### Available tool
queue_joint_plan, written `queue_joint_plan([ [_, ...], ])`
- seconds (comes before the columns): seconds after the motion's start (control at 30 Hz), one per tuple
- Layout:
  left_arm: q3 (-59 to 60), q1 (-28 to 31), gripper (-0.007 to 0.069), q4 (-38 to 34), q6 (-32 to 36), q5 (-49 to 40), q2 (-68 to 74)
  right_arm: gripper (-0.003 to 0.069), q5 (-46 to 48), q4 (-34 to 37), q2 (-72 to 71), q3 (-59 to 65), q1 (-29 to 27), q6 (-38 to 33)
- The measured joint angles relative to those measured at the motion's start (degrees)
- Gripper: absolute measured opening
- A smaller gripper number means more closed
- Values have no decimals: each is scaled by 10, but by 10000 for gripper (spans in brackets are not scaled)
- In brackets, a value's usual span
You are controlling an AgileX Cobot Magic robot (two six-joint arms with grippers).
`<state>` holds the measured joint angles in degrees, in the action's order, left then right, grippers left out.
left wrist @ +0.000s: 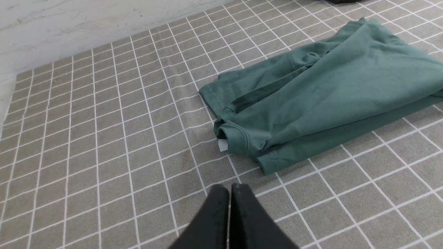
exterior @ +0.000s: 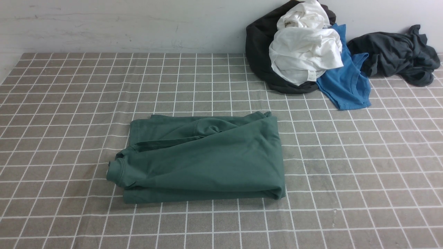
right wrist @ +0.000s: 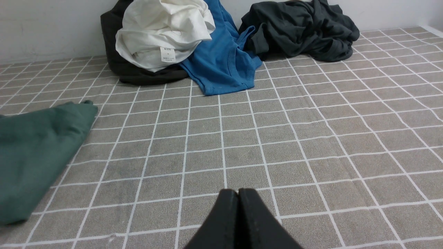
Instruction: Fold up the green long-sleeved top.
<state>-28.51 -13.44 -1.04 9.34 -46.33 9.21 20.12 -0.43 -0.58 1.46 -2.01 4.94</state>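
In the front view we find the top (exterior: 214,157), dark green and folded into a rough oblong, left of centre in the frame, on the gridded table (exterior: 346,207). Its collar (exterior: 115,171) points to the left of the frame. A dark crease runs inward from the collar side; what lies inside it we cannot make out. The folded layers hide the chest, and we cannot trace either sleeve for its full length. A white patch shows at the collar in the left wrist view, too small to identify.

Both arms are outside the front view. In the left wrist view we see only the dark tips of the left gripper (left wrist: 230,188), together, with nothing between them. The right gripper (right wrist: 238,192) is likewise closed and empty. The right wrist view cuts off much of the top.

At the upper right of the front view we note a heap: a black cloth (exterior: 258,52) partly covered by a white cloth (exterior: 304,52), and a blue cloth (exterior: 349,83) partly hidden behind the white. A dark grey cloth (exterior: 398,52) lies beside the blue. The white one carries a tag (exterior: 312,75); its print is hard to read.
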Motion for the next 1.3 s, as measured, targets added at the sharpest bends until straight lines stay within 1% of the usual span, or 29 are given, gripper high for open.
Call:
queue_joint_plan([
  [0.4,5,0,-7,10,0,11,0,-15,0,0,0,0,0,0],
  [0.5,35,3,-7,6,0,83,-2,-15,0,0,0,0,0,0],
  [0.6,99,33,-7,4,0,204,-21,-15,0,0,0,0,0,0],
  [0.63,109,35,-7,4,0,222,-22,-15,0,0,0,0,0,0],
  [0.67,150,60,-7,3,0,288,-40,-15,0,0,0,0,0,0],
  [0.7,171,68,-7,3,0,316,-50,-15,0,0,0,0,0,0],
  [0.73,176,74,-7,3,0,322,-52,-15,0,0,0,0,0,0],
  [0.77,211,91,-7,3,0,358,-71,-15,0,0,0,0,0,0],
  [0.8,234,99,-7,3,0,366,-81,-15,0,0,0,0,0,0],
  [0.9,287,119,-7,3,0,368,-98,-15,1,0,0,0,0,0],
  [0.97,296,121,-7,3,0,359,-98,-15,1,-2,0,0,0,0],
  [1.13,301,122,-7,-15,-14,261,-98,-15,1,-2,0,0,0,0],
  [1.3,300,122,-7,-20,-16,258,-98,-15,1,-2,0,0,0,-1],
])
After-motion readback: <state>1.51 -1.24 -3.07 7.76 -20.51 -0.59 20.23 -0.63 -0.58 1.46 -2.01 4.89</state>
